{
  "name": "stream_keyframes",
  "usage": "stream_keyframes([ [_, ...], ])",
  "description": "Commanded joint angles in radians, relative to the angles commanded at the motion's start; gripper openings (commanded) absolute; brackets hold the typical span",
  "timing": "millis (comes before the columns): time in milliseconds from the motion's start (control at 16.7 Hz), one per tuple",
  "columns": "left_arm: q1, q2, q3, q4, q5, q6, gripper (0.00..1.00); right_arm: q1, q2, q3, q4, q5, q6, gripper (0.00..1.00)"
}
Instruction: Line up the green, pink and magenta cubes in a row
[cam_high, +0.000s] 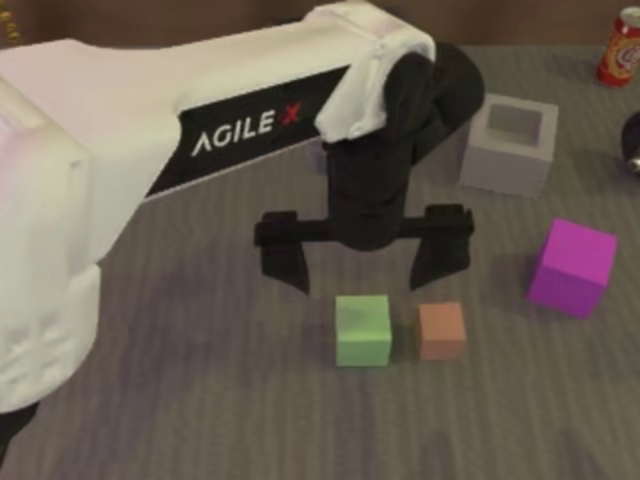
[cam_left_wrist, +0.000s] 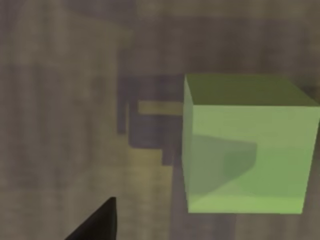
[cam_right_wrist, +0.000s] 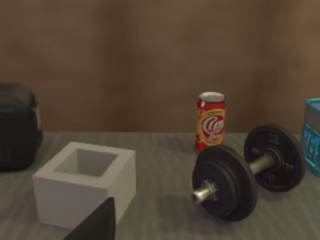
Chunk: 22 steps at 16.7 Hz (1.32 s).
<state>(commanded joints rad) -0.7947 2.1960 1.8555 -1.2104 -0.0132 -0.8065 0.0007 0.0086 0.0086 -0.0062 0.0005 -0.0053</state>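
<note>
Green cube (cam_high: 362, 329): nearest of the three, resting flat on the grey table (cam_high: 200, 400), just below the left gripper in the top view; fills much of the left wrist view (cam_left_wrist: 247, 150), with a shadow across its upper face.
Pink cube (cam_high: 441, 330): just beside the green cube on its right, a narrow gap between, front edges roughly level; not touching it.
Left gripper (cam_high: 365, 258): hanging above the table just behind the green and pink cubes, fingers spread wide, nothing between them; one dark fingertip (cam_left_wrist: 100, 222) visible at the edge of the left wrist view, clear of the green cube.
Left arm (cam_high: 150, 150): white, stretched in from the table's left side across to the middle, lettered AGILE X.
Magenta cube (cam_high: 572, 266): further right and a little further back than the other two, well apart from the pink cube, turned slightly askew, out of line with the pair.
Hollow grey block (cam_high: 509, 143): behind the magenta cube, open side up; seen also in the right wrist view (cam_right_wrist: 85, 182).
Dumbbell (cam_right_wrist: 247, 170): black, lying on the table beyond the block, at the right edge.
Can (cam_high: 619, 45): red, upright at the far right corner.
Right gripper: only a dark fingertip (cam_right_wrist: 97, 222) in its own wrist view; open or closed, cannot tell.
</note>
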Motion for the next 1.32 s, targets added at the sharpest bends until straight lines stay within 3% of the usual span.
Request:
stream_keyframes([
  [240,0.066,-0.142,-0.124,0.088,-0.005,0.032,1.00,0.015,0.126,0.122,-0.086,0.002,-0.074,1.00],
  [540,0.219,-0.502,-0.455,0.287,-0.009,0.137,1.00,0.059,0.485,0.417,-0.292,-0.002,-0.248,1.00],
  [1320,0.678,-1.774,-1.552,0.943,0.003,0.614,1.00,0.180,1.689,1.285,-0.942,0.004,-0.781,1.00],
])
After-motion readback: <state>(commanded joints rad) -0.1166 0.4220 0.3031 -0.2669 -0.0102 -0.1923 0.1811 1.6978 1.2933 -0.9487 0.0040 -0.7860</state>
